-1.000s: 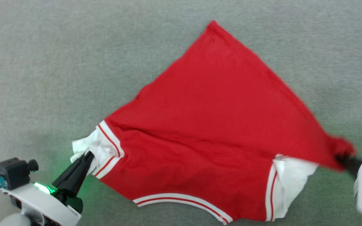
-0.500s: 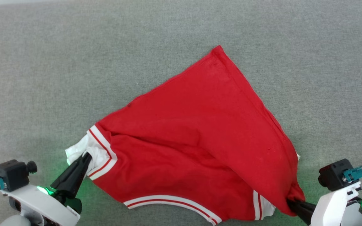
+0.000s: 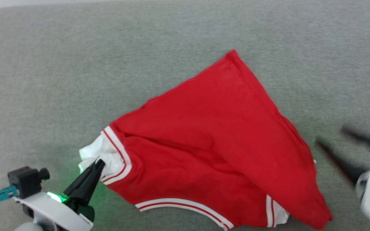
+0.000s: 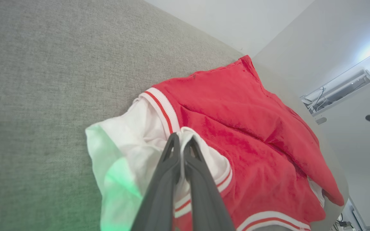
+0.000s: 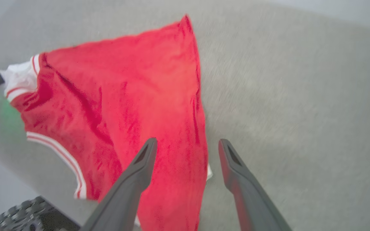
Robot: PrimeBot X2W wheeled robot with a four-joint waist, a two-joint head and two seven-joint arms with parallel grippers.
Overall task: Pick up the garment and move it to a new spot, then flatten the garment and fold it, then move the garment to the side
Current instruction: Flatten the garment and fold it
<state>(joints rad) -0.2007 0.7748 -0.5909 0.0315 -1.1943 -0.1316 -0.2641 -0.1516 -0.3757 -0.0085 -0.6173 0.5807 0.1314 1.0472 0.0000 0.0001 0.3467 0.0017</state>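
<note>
Left tool (image 4: 181,139) clamps the garment (image 3: 210,134) by its sleeve (image 4: 124,141); right tool (image 5: 188,144) gapes empty.
A lone pull may bunch cloth ahead of that left tool, perhaps skewing the lay.

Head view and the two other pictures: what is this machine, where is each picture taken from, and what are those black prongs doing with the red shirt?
This is a two-armed robot handling laundry. The wide picture comes from a camera on its head, looking down. The other two come from cameras on its wrists, each looking along that arm's two dark fingers. Those prongs are its grippers. On the grey fabric surface lies a red T-shirt, rumpled and not yet flat. The left gripper is shut on the shirt's white sleeve. The right gripper is open near the shirt's right edge, holding nothing.
</note>
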